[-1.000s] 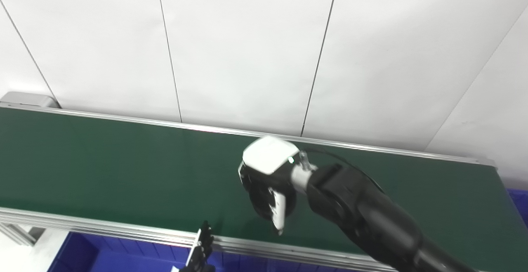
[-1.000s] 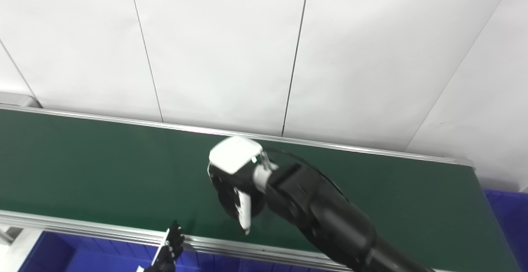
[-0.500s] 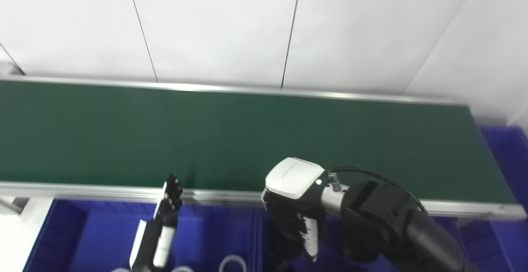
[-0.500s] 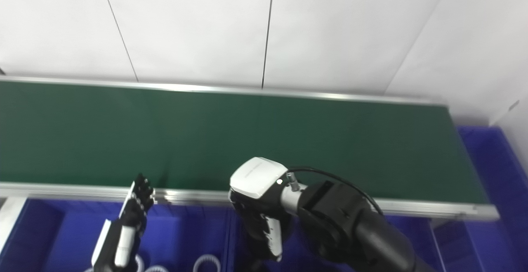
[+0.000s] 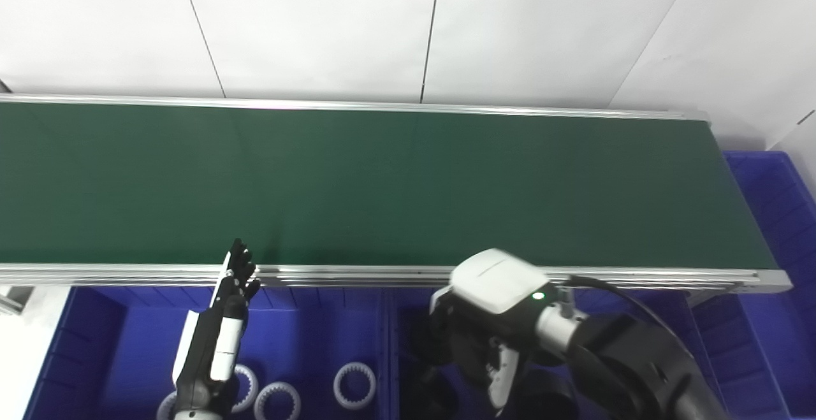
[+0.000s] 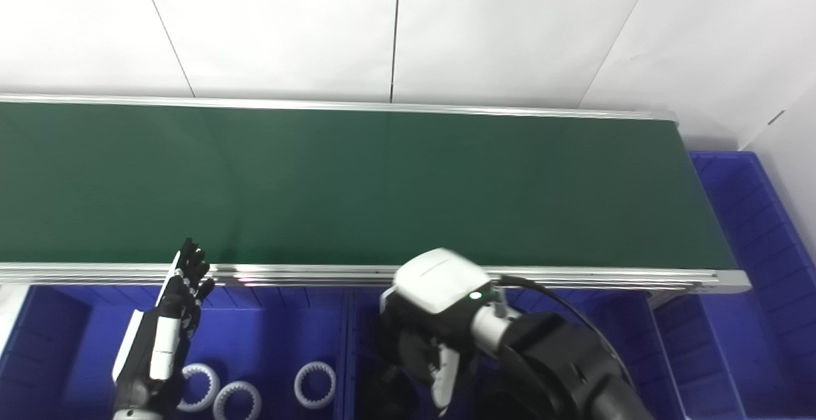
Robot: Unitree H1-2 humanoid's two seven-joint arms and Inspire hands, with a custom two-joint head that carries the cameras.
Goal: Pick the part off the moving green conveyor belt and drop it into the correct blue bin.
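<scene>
The green conveyor belt (image 5: 382, 184) carries no part. My right hand (image 5: 488, 337), with a white back, hangs below the belt's near rail over the middle blue bin (image 5: 644, 308). Its fingers curl down around a black round part (image 5: 428, 347), which is mostly hidden by the hand. It shows the same way in the right eye view (image 6: 433, 337). Other black round parts (image 5: 440, 399) lie in that bin under the hand. My left hand (image 5: 220, 337) is open with straight fingers, raised over the left blue bin (image 5: 306, 324), and holds nothing.
White ring gears (image 5: 354, 385) lie in the left bin. Another blue bin (image 5: 774, 197) stands past the belt's right end. The aluminium near rail (image 5: 382, 275) runs between the belt and the bins. A white panelled wall is behind.
The camera has tilted down, so the bins now show. My right hand has carried the black part off the belt, over the near rail, down above the middle bin.
</scene>
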